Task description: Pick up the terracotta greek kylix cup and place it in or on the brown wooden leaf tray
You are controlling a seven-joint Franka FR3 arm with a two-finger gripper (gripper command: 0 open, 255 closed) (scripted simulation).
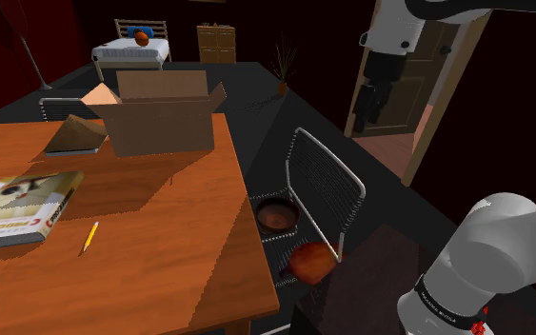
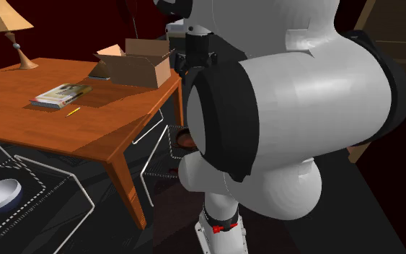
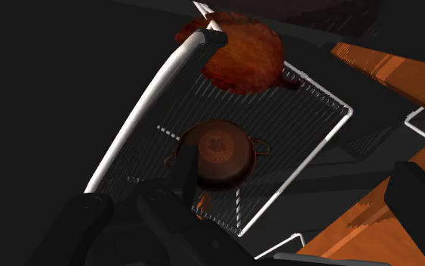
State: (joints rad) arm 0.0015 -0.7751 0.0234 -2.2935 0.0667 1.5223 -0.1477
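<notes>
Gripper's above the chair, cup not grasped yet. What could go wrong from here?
1. The chair's wire backrest stands right beside the kylix cup; the open gripper may clip it on descent.
2. The leaf tray lies at the edge of the mesh seat, so a hard placement might tip it off.

No legible text (book (image 1: 23,207) cover unreadable)

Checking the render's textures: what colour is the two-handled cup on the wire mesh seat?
The cup is dark reddish brown, clearest in the wrist view.
</notes>
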